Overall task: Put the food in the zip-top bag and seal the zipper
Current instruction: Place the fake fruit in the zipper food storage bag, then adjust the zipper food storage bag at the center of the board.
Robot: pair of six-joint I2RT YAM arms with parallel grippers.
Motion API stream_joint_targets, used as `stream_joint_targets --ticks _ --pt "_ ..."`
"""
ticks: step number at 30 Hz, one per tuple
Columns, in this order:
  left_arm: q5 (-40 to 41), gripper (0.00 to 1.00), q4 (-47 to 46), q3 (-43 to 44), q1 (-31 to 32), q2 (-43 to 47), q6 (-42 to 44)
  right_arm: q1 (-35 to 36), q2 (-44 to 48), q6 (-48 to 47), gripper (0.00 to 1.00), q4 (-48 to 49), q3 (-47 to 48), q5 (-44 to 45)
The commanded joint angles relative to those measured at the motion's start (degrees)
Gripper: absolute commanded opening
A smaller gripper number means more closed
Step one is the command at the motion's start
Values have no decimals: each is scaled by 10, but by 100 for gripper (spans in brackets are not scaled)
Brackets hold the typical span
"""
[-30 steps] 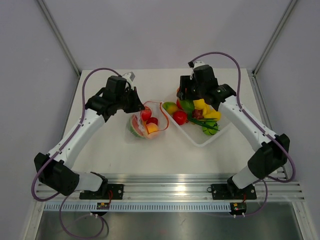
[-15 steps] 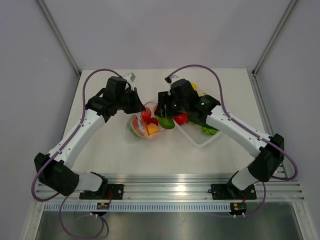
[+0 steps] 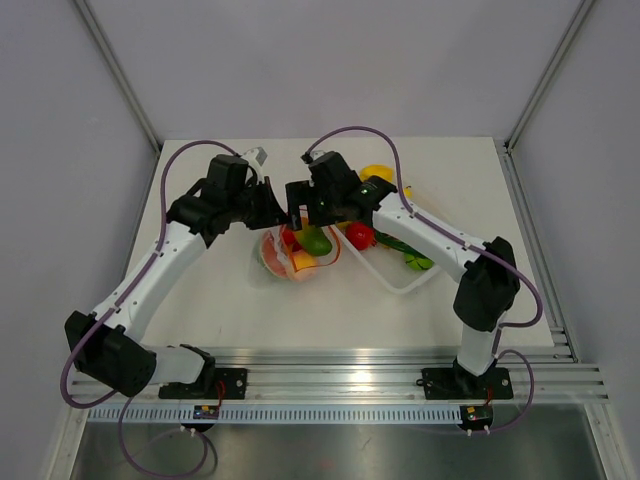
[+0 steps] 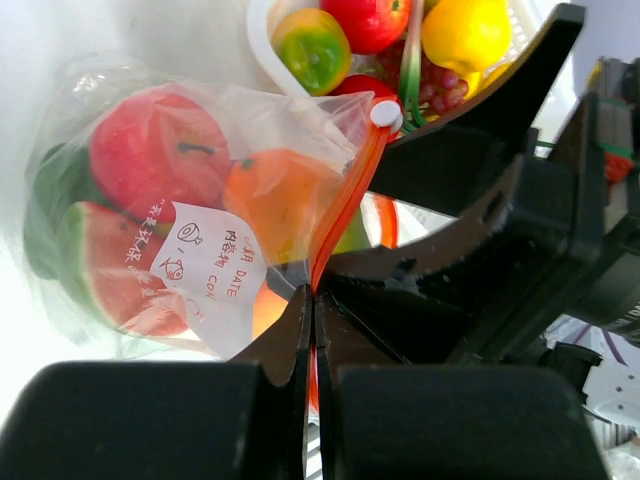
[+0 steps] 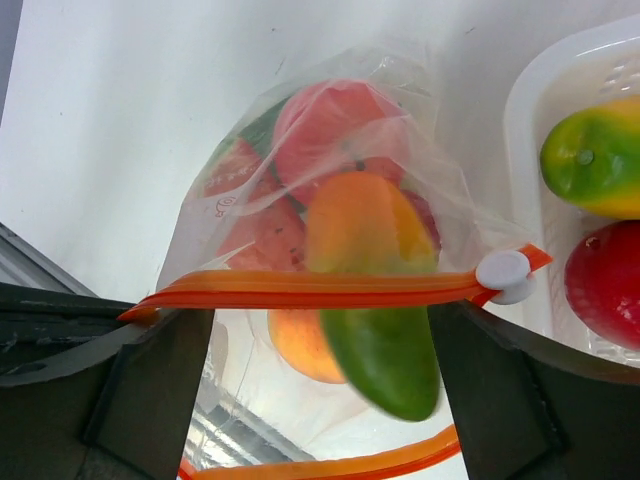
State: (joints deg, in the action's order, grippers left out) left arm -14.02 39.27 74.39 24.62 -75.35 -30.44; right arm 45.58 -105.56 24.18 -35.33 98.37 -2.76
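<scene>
Clear crinkly plastic first: the zip-top bag (image 3: 283,265) lies on the table just left of the white tray (image 3: 400,287), and it's well loaded. The left wrist view picks out a red apple (image 4: 150,150), a watermelon slice (image 4: 100,268) and an orange (image 4: 270,195) around a printed white label (image 4: 215,285), detail the top view blurs into one red-and-yellow lump. The right wrist view gives what the others hide: the bag mouth gaping, the orange-red zipper (image 5: 300,290) stretched across it to a white slider (image 5: 503,272) at the tray end. A green-and-orange mango (image 5: 372,300) shows beneath that strip, its lower end smeared. Left gripper (image 4: 312,300): jaws pressed together on the zipper strip, at the end farthest from the tray. Right gripper (image 5: 315,330): jaws spread wide either side of the mango, clear daylight on one side; on the tray side I cannot tell whether finger and fruit touch. More food (image 3: 362,236) sits in the tray, red, yellow and green.
</scene>
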Motion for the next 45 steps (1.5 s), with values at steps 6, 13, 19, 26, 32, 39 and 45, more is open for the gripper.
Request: stream_joint_targets --ticks 6,13,19,26,32,39,45 --pt "-26 0 -31 1 2 17 -2 6 111 -22 98 14 -30 24" --pt "-23 0 -29 2 2 16 -1 -15 142 -19 73 -3 -123 73" --pt "-14 0 -18 6 2 16 4 -23 109 -11 72 -11 -135 67" --pt "2 0 0 22 -4 33 15 -23 61 -15 45 -18 -100 58" --pt "37 0 26 27 -12 49 28 -23 83 -11 0 -4 -89 53" --pt "47 0 26 31 -12 33 33 -23 145 16 0 14 -71 -19" --pt "61 0 26 32 -7 -2 16 -23 107 39 0 -2 5 -59"
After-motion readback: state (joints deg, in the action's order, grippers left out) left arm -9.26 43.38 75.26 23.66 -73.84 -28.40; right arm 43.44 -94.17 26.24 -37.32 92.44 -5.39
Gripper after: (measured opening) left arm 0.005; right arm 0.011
